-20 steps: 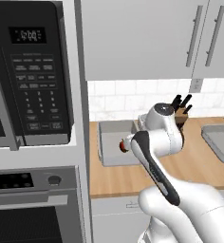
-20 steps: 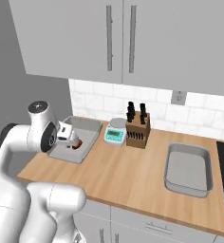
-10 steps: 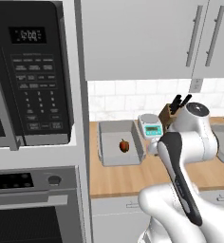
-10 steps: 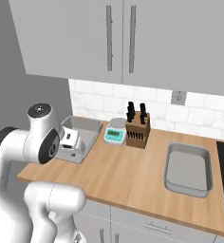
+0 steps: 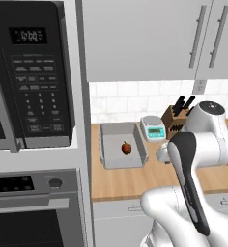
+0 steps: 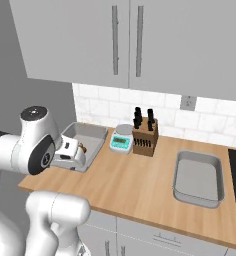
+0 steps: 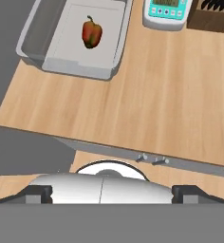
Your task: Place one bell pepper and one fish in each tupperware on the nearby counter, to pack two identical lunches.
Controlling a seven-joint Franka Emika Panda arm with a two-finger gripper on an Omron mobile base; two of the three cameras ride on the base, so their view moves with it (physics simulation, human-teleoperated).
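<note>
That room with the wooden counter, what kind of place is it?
A home-style kitchen, computer-rendered. A microwave sits above an oven, and the counter holds a knife block and a kitchen scale.

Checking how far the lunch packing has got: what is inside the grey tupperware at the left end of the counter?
One red bell pepper lies on the floor of the left tupperware. No fish shows in the hand view; its near wall hides little there.
</note>
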